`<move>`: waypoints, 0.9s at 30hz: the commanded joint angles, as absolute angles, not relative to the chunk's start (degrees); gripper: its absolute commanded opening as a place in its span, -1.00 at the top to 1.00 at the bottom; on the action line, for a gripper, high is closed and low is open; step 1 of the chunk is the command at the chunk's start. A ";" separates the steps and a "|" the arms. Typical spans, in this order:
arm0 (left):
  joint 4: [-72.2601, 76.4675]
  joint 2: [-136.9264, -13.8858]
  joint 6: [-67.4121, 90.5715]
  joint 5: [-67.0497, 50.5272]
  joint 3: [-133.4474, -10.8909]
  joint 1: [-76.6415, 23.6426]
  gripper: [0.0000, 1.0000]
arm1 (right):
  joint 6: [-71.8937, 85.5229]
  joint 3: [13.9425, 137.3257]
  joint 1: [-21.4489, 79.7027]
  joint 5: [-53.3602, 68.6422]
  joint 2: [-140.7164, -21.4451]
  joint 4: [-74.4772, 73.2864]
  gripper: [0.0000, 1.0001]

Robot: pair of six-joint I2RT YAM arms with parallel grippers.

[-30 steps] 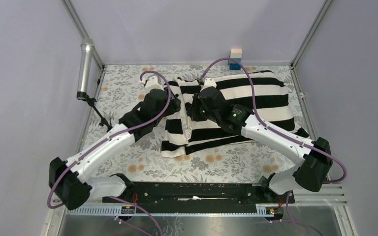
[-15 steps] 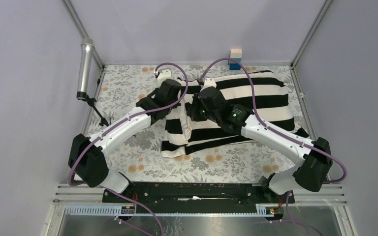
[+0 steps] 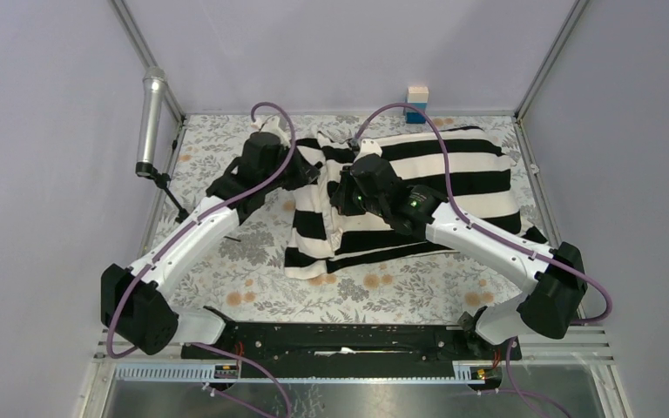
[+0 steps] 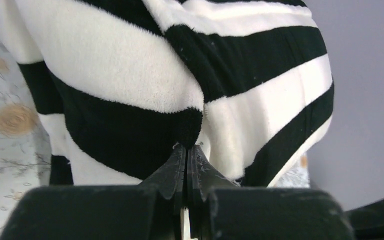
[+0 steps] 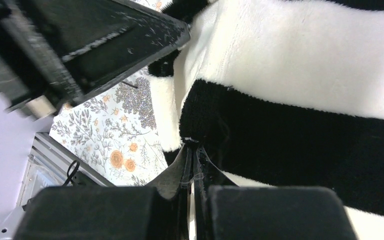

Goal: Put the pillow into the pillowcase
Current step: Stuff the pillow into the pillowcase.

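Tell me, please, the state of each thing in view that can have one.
pillowcase: plump on the right, limp and rumpled at its left end.
pillow: hidden; probably inside the plump part.
left fingers: shut on a fold of the pillowcase.
right fingers: shut on an edge of the pillowcase.

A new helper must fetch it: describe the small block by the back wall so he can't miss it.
Start at the floral table and follow its far edge, against the back wall. Just beyond the striped pillowcase stands the block, cream on top and blue below, the only small boxy thing there.
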State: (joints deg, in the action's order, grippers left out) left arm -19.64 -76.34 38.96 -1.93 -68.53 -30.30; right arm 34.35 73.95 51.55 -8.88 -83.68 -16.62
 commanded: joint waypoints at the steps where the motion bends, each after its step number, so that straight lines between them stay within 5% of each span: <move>1: -0.70 -73.78 50.13 -26.34 -59.41 -24.98 0.97 | 35.15 76.62 52.05 -6.94 -83.35 -11.95 1.00; 7: 4.26 -72.85 50.57 -33.17 -58.66 -23.55 0.55 | 35.50 75.42 52.02 -7.46 -82.74 -11.71 1.00; 10: 4.24 -71.39 50.12 -33.21 -58.22 -23.55 0.11 | 35.44 75.31 52.01 -7.58 -82.62 -11.62 1.00; 12: 2.05 -70.11 48.60 -31.31 -58.66 -23.55 -0.01 | 35.37 75.37 52.03 -7.72 -82.40 -11.63 1.00; 17: -15.97 -65.35 42.04 -12.21 -62.65 -23.64 0.06 | 35.32 75.86 52.03 -7.32 -82.38 -11.67 1.00; 20: -23.03 -63.11 41.26 -1.98 -61.70 -23.64 0.29 | 35.42 76.91 52.03 -6.60 -82.76 -11.63 1.00; 23: -23.88 -61.27 42.48 1.99 -56.43 -23.64 0.58 | 35.24 78.65 52.01 -5.71 -83.66 -11.69 1.00; 27: -14.46 -62.28 44.21 -2.22 -46.73 -23.64 0.72 | 35.09 80.69 52.04 -3.88 -85.38 -11.70 1.00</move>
State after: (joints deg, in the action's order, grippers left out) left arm -19.22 -60.75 43.55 -3.51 -54.43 -23.66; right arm 34.37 75.37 51.57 -7.84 -84.27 -16.29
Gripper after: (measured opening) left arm 0.166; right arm 0.020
